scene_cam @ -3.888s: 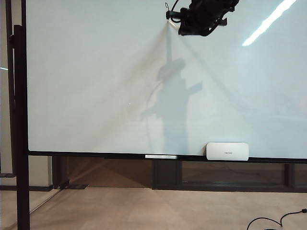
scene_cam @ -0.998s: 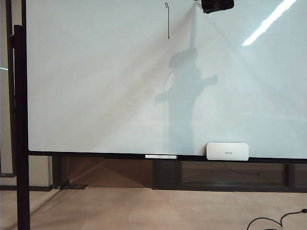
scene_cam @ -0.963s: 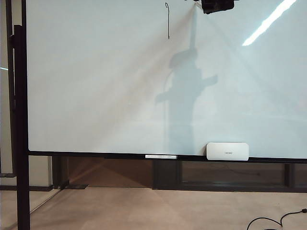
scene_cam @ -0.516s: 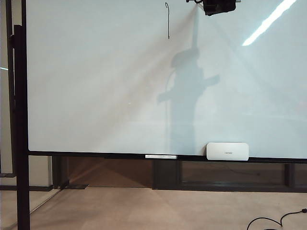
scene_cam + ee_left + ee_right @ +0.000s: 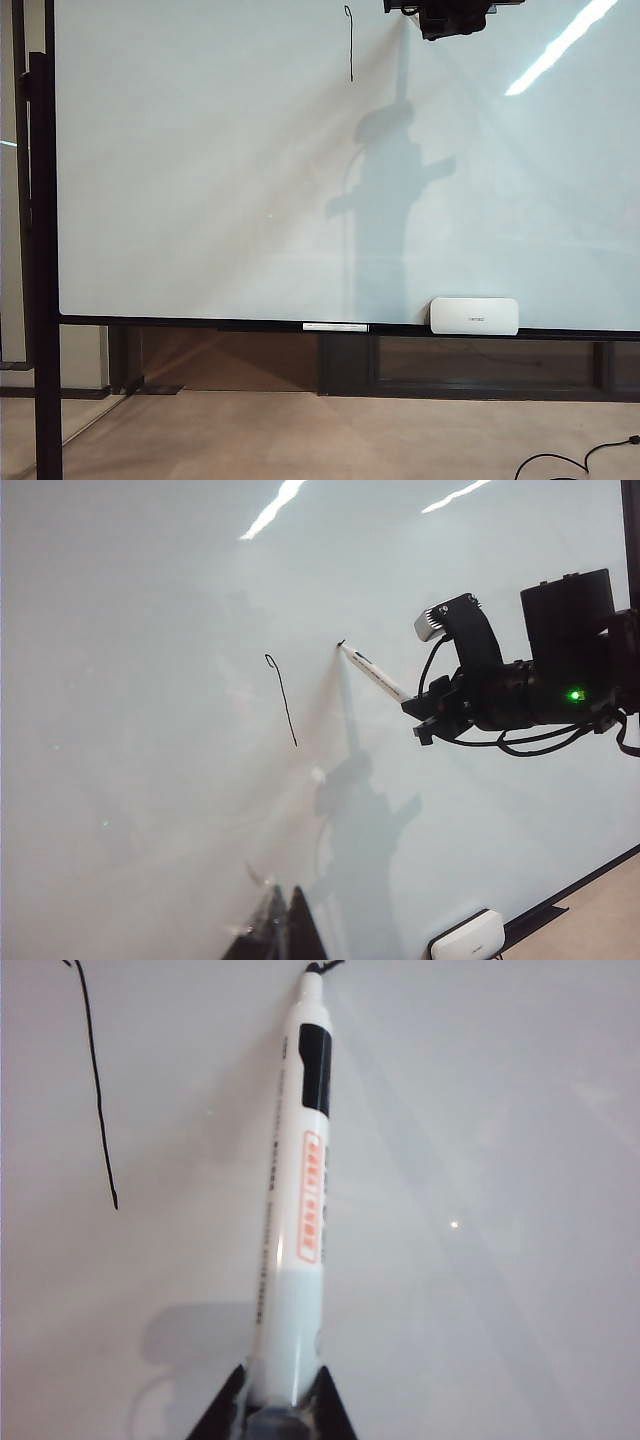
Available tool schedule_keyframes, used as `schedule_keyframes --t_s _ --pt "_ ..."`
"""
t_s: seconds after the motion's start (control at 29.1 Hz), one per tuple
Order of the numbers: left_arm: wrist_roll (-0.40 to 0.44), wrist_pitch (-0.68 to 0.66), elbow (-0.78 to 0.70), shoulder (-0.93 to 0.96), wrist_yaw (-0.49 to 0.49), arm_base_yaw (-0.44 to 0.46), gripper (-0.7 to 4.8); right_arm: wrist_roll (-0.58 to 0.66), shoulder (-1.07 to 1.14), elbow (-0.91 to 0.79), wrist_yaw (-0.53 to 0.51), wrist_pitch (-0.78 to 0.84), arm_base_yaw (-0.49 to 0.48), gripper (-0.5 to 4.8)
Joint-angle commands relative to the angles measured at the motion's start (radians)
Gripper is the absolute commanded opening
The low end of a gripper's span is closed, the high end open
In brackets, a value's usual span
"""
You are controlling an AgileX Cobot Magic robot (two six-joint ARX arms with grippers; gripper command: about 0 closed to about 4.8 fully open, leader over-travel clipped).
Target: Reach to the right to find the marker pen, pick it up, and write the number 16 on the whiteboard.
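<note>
The marker pen (image 5: 298, 1210) is clamped by its rear end between the fingers of the right gripper (image 5: 283, 1400), its black tip pressed to the whiteboard (image 5: 200, 200) near the top edge, just to the right of a finished vertical stroke (image 5: 351, 45). That stroke, with a small hook at its head, reads as the digit 1. At the tip a short dark mark is only beginning in the right wrist view, so the 6 is judged barely started: finding and picking up the pen are done, one digit is written, and nearly the whole second digit is left.

In the exterior view the right gripper (image 5: 450, 15) sits at the top margin, partly cut off by the frame. The left gripper (image 5: 280, 930) is about level with the right one and well apart from the writing; only its dark finger ends show, seemingly close together, but whether it is open or shut cannot be told.

An eraser (image 5: 474, 316) rests on the board's lower ledge, with a thin white stick (image 5: 335, 327) lying to its left. Both are far below the writing area, and nothing obstructs the pen's path
</note>
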Motion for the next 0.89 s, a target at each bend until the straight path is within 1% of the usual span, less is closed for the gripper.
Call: schedule_keyframes --t_s 0.03,0.17,0.28,0.45,0.58,0.89 --pt "0.002 0.014 0.006 -0.003 0.000 0.000 -0.06 -0.002 -0.004 0.006 -0.034 0.026 -0.001 -0.02" --pt "0.009 0.014 0.006 -0.003 0.000 0.000 -0.05 -0.002 -0.003 0.006 -0.051 0.031 -0.001 -0.02" --pt "0.020 0.014 0.006 -0.003 0.000 0.000 -0.05 -0.002 -0.003 0.006 -0.086 0.039 -0.001 -0.02" --pt "0.020 0.014 0.006 -0.003 0.000 0.000 -0.05 -0.002 -0.003 0.006 -0.099 0.040 -0.002 -0.02" --pt "0.020 0.013 0.006 -0.003 0.000 0.000 -0.06 -0.002 -0.003 0.006 -0.098 0.039 -0.002 -0.02" --pt "0.020 0.010 0.006 -0.003 -0.001 0.000 -0.06 0.002 -0.004 0.006 -0.060 0.037 -0.001 -0.02"
